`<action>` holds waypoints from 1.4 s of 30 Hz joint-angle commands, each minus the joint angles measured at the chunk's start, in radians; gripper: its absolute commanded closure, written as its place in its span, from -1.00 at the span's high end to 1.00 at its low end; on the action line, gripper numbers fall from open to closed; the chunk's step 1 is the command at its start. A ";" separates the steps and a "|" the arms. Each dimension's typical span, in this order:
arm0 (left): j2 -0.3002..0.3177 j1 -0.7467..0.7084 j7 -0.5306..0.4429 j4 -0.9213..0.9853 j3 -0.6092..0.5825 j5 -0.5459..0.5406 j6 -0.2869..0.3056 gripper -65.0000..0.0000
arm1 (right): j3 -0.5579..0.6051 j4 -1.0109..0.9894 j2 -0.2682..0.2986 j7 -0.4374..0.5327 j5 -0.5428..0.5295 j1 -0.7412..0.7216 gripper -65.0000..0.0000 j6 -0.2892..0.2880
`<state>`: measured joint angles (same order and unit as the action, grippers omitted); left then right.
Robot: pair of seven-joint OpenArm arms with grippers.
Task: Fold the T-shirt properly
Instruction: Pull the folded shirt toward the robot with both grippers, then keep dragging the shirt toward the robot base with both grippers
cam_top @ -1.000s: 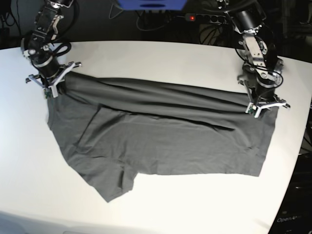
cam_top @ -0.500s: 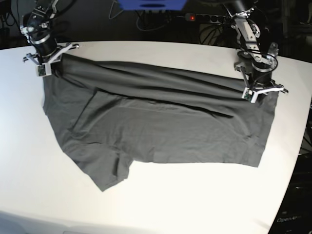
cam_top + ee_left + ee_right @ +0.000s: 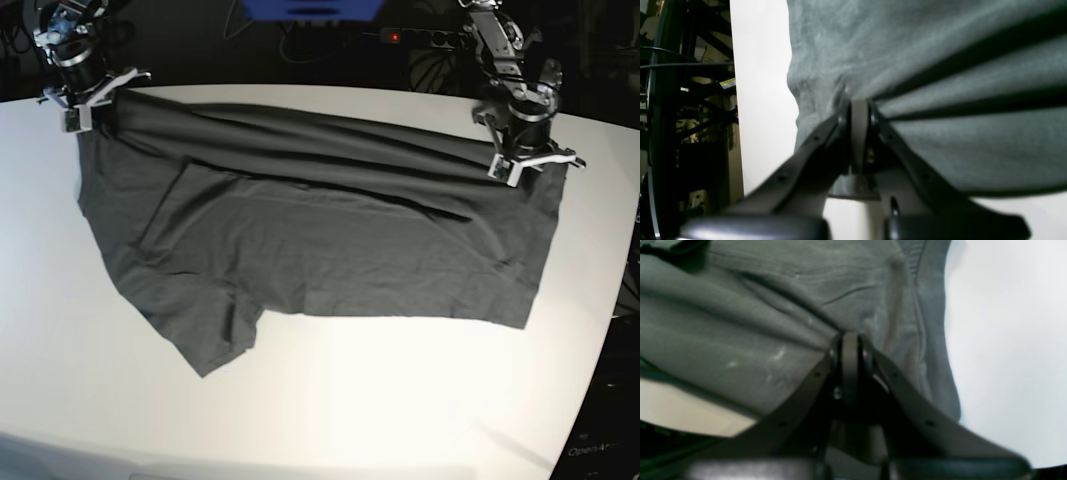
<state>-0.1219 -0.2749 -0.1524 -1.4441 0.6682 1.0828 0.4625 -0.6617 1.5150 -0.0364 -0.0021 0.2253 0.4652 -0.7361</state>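
One garment: the T-shirt (image 3: 330, 240), dark charcoal grey, plain, soft knit cloth with fine wrinkles; the only cloth in view.
Shirt position: spread across the middle of the table (image 3: 400, 400), its far edge stretched along the table's far edge, from the far left corner towards the far right one.
Shirt shape: far edge pulled taut into long straight folds; near part flat; one short sleeve points to the near left; the hem side lies towards the right edge.
Shirt texture close up: the wrist views show a slightly fuzzy weave, with ridges fanning out from each pinch point.
Two claws: one on each arm, both dark, with slim angled fingers.
Left claw (image 3: 529, 163): pressed together on the shirt's far edge near the far right corner, cloth pinched between the tips.
Right claw (image 3: 84, 100): pressed together on the shirt's far edge at the far left corner, cloth bunched at the tips.
Table: one, white, smooth, matt, rounded edges.
Beyond the far edge: one black power strip (image 3: 425, 38) with a red light, beside a blue object (image 3: 310, 9).
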 commanded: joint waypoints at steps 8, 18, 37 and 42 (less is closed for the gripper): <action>-0.035 -0.103 0.208 0.046 -0.029 0.023 0.169 -0.92 | -0.019 -0.034 0.042 -0.210 0.165 0.014 -0.99 0.038; -0.035 -0.137 0.227 0.058 -0.158 -0.045 0.161 -0.92 | -0.017 -0.087 0.089 -0.212 0.168 -0.024 -0.99 0.038; -0.035 -0.203 0.336 0.044 -0.353 -0.085 0.158 -0.92 | -0.080 -0.169 0.157 -0.207 0.165 -0.047 -0.99 0.038; -0.035 -0.271 0.333 -0.014 -0.354 -0.089 0.158 -0.92 | -0.080 -0.169 0.152 -0.207 0.165 -0.039 -0.99 0.038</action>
<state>-0.1066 -0.4728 0.0589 -1.5234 0.3435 0.9718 0.2848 -0.7364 1.3724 0.1139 -0.0162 0.2481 0.3962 -0.7097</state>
